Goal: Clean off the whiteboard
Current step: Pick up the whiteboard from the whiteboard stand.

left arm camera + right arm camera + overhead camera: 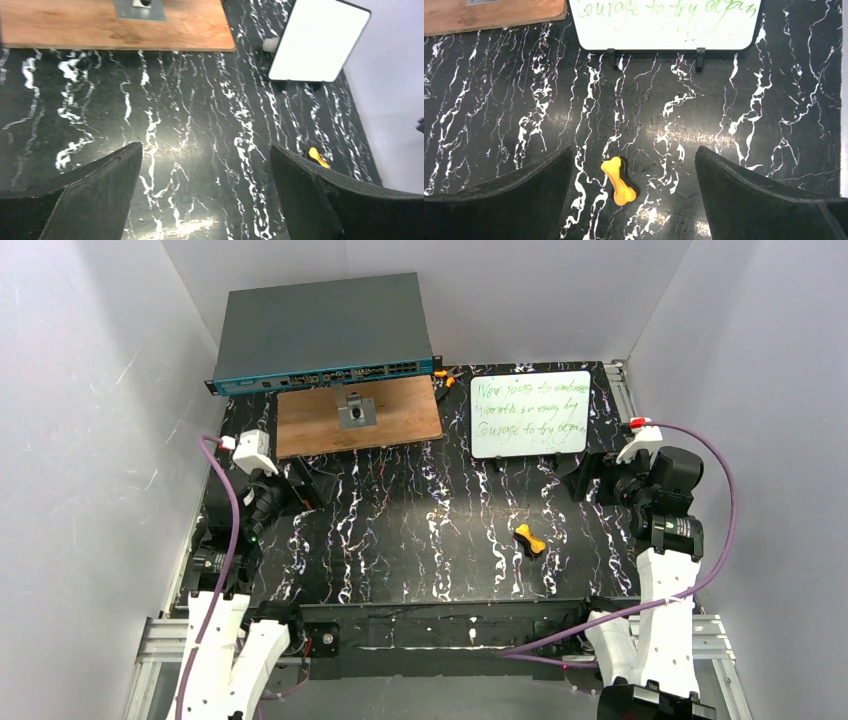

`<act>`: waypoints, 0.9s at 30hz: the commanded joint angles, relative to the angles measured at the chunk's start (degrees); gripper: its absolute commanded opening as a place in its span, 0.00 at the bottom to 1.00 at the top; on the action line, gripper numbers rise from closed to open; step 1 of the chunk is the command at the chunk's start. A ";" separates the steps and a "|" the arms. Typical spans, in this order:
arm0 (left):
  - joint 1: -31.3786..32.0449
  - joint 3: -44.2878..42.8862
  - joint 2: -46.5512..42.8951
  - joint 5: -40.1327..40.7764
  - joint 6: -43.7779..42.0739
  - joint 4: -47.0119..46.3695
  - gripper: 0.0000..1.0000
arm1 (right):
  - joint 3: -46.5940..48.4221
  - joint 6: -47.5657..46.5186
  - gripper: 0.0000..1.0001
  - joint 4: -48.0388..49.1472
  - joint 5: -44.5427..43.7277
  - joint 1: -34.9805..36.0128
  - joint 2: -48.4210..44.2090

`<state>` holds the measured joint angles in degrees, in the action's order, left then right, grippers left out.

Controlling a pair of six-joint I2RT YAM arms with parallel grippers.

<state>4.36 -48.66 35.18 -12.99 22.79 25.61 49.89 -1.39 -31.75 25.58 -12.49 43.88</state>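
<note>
The whiteboard [529, 413] stands propped up at the back right of the black marbled table, with three lines of green handwriting on it. The right wrist view shows its near edge [664, 25]; in the left wrist view it looks blank [320, 40]. A small yellow bone-shaped eraser [529, 538] lies in front of it. My right gripper [633, 150] hangs open above the table, with the eraser [619, 181] below, nearer its left finger. My left gripper [205, 147] is open over bare table at the left, and the eraser [317, 156] peeks out behind its right finger.
A brown wooden board [310, 425] carrying a grey metal bracket [356, 412] lies at the back left. Behind it sits a dark network switch [322, 330]. White walls enclose the table on three sides. Small orange bits [447, 375] lie beside the switch.
</note>
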 commanded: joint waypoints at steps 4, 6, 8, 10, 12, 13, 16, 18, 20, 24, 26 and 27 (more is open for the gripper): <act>0.21 6.84 0.52 -12.32 7.18 -11.75 0.99 | -0.08 0.51 0.97 -0.46 4.54 -0.96 0.16; 0.21 10.20 0.69 -14.55 9.63 -16.60 0.99 | -0.23 -2.74 0.97 -1.30 7.40 -0.96 0.19; 0.21 11.20 1.79 -15.62 10.80 -18.09 1.00 | -0.86 -6.25 0.97 -1.89 11.09 -0.96 0.52; 0.21 11.33 3.67 -17.11 11.04 -18.05 0.99 | -1.73 -10.15 0.97 -2.63 15.78 -0.96 0.78; 0.30 11.81 4.71 -17.78 11.76 -18.56 0.99 | -2.69 -14.74 0.97 -3.79 21.79 -0.96 0.90; 0.34 12.39 4.94 -18.41 12.26 -19.46 0.99 | -3.15 -18.10 0.98 -4.76 25.68 -0.96 1.01; 1.72 15.26 5.52 -19.40 14.18 -24.53 1.00 | -4.62 -27.12 0.98 -8.82 34.49 -0.96 2.00; 4.21 16.88 6.23 -18.60 15.16 -28.59 1.00 | -5.57 -30.87 0.99 -10.92 37.66 -0.98 2.61; 8.26 17.60 7.80 -15.63 14.59 -30.03 1.00 | -6.45 -32.47 0.98 -11.57 38.62 -0.96 3.19; 14.92 19.49 12.35 -13.08 15.07 -36.57 0.99 | -6.87 -33.62 0.98 -11.07 36.95 -0.96 4.10; 15.93 20.13 14.66 -12.84 15.67 -39.66 0.99 | -7.10 -33.53 0.98 -10.69 36.20 -0.96 4.31; 16.13 20.20 15.66 -12.54 15.77 -40.61 0.99 | -7.35 -33.61 0.98 -10.47 35.92 -0.96 4.37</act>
<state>18.96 -29.71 47.97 -27.42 37.56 -6.85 43.20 -31.92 -42.11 59.61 -13.17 48.10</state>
